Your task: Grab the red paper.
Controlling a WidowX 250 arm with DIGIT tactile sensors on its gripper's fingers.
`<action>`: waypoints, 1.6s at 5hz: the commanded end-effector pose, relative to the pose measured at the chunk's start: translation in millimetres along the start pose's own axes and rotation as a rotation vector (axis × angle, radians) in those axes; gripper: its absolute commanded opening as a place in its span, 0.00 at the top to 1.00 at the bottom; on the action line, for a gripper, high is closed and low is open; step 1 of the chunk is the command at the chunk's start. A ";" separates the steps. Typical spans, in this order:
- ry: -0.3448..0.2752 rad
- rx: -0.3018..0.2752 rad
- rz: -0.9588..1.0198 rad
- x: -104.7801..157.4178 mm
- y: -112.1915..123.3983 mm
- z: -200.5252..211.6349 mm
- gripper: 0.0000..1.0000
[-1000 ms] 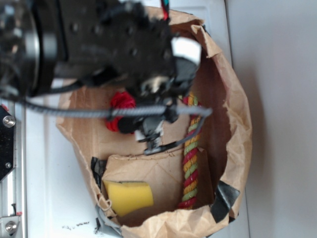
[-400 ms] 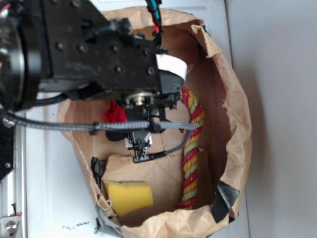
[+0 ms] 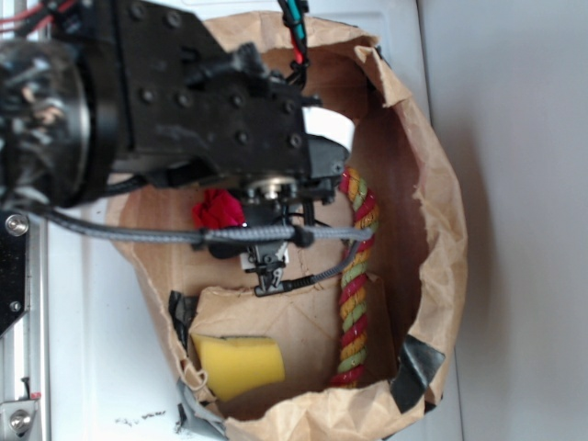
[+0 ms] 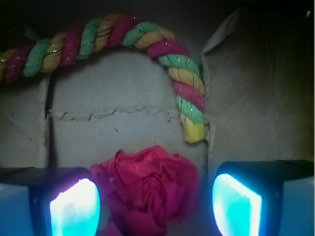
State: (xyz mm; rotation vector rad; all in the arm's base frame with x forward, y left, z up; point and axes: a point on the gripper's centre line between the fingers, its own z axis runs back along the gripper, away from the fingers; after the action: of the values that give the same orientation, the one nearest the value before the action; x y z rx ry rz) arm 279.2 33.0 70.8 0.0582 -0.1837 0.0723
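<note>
Red paper; red-yellow-green striped rope; yellow sponge

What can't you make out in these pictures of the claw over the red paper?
- Red paper: its lower part is cut off by the bottom edge of the wrist view; in the exterior view the arm covers most of it.
- Claw: open, fingers either side of the paper, but whether they touch it cannot be told.
- Rope: its left end runs off the wrist frame.
- Sponge: outside the wrist view.
</note>
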 end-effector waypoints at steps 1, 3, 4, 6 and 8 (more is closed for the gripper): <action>-0.041 0.046 -0.051 -47.6 -54.5 -7.2 0.00; -0.031 0.061 -0.075 -70.1 -82.1 -6.8 0.00; -0.023 0.062 -0.057 -67.9 -81.1 -5.2 0.00; -0.021 0.069 0.025 -69.5 -84.3 -7.1 0.00; -0.036 -0.031 0.061 -66.6 -67.3 -2.5 0.00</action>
State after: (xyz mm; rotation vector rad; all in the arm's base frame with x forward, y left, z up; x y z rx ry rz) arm 218.5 -41.1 46.0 0.0207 -0.1934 0.1257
